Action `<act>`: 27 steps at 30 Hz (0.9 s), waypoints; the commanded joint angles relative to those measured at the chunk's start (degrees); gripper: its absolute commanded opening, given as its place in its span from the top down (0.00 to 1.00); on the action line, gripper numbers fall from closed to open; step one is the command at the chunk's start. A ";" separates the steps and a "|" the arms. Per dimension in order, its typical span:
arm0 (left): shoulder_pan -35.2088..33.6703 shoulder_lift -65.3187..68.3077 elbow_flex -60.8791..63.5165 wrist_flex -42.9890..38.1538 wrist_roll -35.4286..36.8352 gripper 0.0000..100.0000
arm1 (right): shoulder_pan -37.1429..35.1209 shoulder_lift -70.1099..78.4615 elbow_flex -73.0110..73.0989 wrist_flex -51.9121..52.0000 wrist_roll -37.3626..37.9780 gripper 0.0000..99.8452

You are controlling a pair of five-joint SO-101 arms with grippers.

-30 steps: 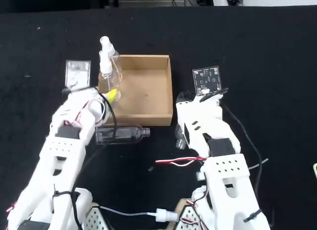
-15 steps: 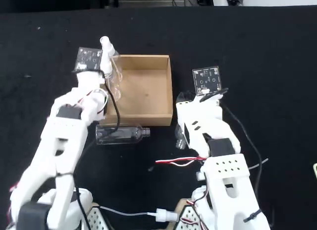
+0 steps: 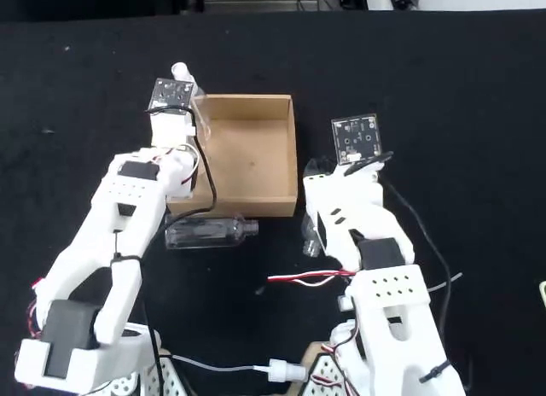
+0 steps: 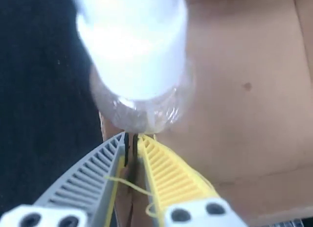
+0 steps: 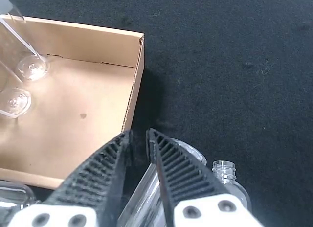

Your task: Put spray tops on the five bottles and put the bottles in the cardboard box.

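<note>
The cardboard box (image 3: 252, 155) sits mid-table. Two clear bottles with white spray tops stand against its left wall; one top (image 3: 181, 71) pokes out behind the left arm. In the left wrist view my left gripper (image 4: 131, 139) is shut, its tips right against a topped bottle (image 4: 139, 102) over the box floor (image 4: 244, 90). An uncapped bottle (image 3: 209, 232) lies on the table in front of the box. My right gripper (image 5: 138, 135) hovers right of the box (image 5: 73, 109), fingers a narrow gap apart, above two uncapped bottles (image 5: 226, 172). A loose spray top (image 3: 282, 370) lies near the arm bases.
Black cloth covers the table (image 3: 444, 80). Red and white wires (image 3: 307, 279) cross the right arm. The box's right half is bare cardboard. Open room lies behind and to the right of the box.
The left arm has come down a little at the box's left wall, by the standing bottles, and shut its gripper. The right arm has kept still.
</note>
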 commanded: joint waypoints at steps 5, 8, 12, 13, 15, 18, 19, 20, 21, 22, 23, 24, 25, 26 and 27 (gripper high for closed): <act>0.22 -0.35 2.51 -7.47 0.26 0.97 | 0.62 -1.45 -0.40 -1.67 0.00 0.96; 0.04 -0.35 2.86 -7.30 0.18 0.97 | 0.62 -1.45 -0.40 -1.67 0.00 0.96; 0.48 -0.79 3.30 -6.51 0.35 0.97 | 0.62 -1.45 -0.40 -1.67 0.00 0.96; 0.75 -0.88 3.12 -5.63 0.53 0.97 | 0.62 -1.45 -0.40 -1.67 0.00 0.96; 1.63 -0.88 2.51 -3.96 0.53 0.97 | 0.62 -1.45 -0.40 -1.67 0.00 0.96; 2.24 -0.88 1.98 -2.29 0.62 0.97 | 0.62 -1.45 -0.48 -1.67 0.00 0.96; 2.33 -0.88 1.98 -2.29 0.62 0.97 | 0.62 -1.45 -0.48 -1.67 0.00 0.96; 2.33 -0.88 1.98 -2.11 0.62 0.97 | 0.62 -1.45 -0.48 -1.67 0.00 0.96; 2.33 -0.88 2.07 -2.11 0.62 0.97 | 0.62 -1.45 -0.48 -1.67 0.00 0.96; 2.42 -0.88 2.07 -2.20 0.62 0.97 | 0.62 -1.45 -0.48 -1.67 0.00 0.96; 2.42 -0.88 2.15 -2.29 0.62 0.97 | 0.62 -1.45 -0.48 -1.67 0.00 0.96; 2.42 -0.88 2.07 -2.37 0.62 0.97 | 0.62 -1.45 -0.48 -1.67 0.00 0.96; 2.42 -0.88 1.98 -2.55 0.62 0.97 | 0.62 -1.45 -0.48 -1.67 0.00 0.96; 2.33 -0.88 1.98 -3.16 0.62 0.97 | 0.62 -1.45 -0.48 -1.67 0.00 0.96; 2.15 -0.79 2.51 -4.40 0.62 0.97 | 0.62 -1.45 -0.48 -1.67 0.00 0.96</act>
